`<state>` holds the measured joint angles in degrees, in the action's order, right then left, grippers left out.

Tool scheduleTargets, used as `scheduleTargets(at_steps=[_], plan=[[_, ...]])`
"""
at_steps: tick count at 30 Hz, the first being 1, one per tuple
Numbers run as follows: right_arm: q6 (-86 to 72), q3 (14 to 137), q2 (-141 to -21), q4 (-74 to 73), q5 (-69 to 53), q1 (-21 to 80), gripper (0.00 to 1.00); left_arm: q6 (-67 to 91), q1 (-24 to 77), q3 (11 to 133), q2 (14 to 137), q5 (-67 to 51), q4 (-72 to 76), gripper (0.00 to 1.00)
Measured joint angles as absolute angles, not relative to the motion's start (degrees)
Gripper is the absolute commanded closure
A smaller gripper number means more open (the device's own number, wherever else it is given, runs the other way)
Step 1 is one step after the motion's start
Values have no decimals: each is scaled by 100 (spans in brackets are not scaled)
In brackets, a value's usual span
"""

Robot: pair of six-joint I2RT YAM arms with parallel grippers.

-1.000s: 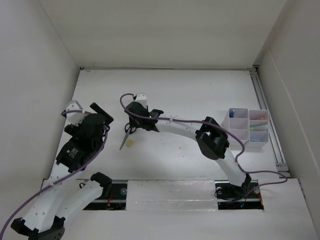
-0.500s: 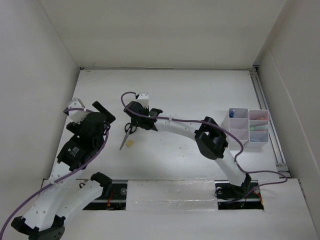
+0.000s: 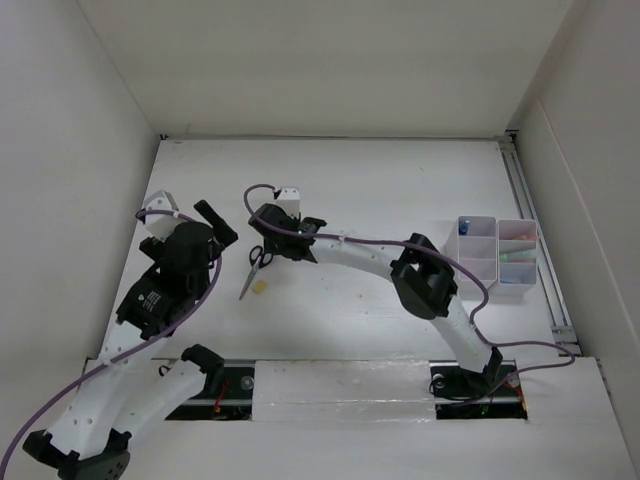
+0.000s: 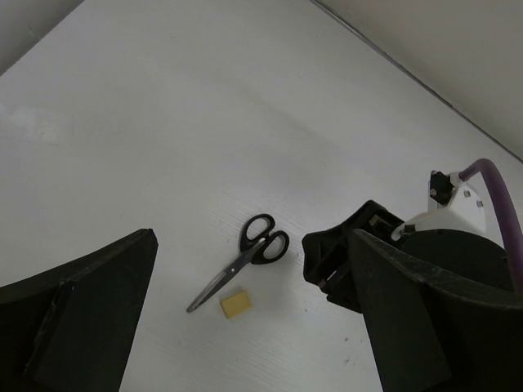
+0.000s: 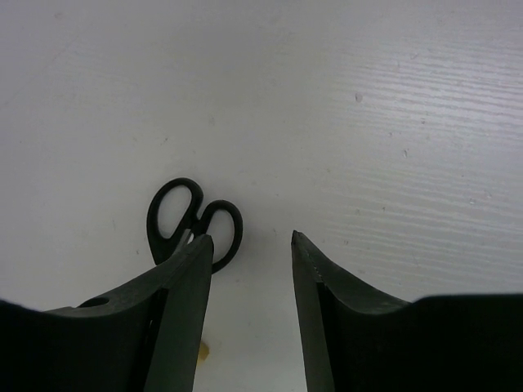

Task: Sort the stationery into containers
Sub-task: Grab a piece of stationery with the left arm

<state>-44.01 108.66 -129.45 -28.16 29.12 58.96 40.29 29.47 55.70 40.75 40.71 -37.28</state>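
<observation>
Black-handled scissors (image 4: 234,268) lay flat on the desk (image 3: 400,180), left of centre in the top view, with the yellow eraser (image 4: 235,303) just beside the blades. Right tool (image 5: 250,237) sat over the handle end — partly open, nothing between its fingers, handle loops showing past the frame-left finger. Left tool (image 4: 251,235) gaped wide, empty, further left. Organiser (image 3: 497,252) stood at the right edge — well apart from the scissors.
</observation>
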Motion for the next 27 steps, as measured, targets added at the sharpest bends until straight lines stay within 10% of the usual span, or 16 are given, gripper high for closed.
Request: scheduleTargets(at_steps=[27], plan=[[-3811, 8184, -9546, -2182, 2724, 4359, 34, 4469, 2987, 3660, 6156, 1717, -1796, 0]])
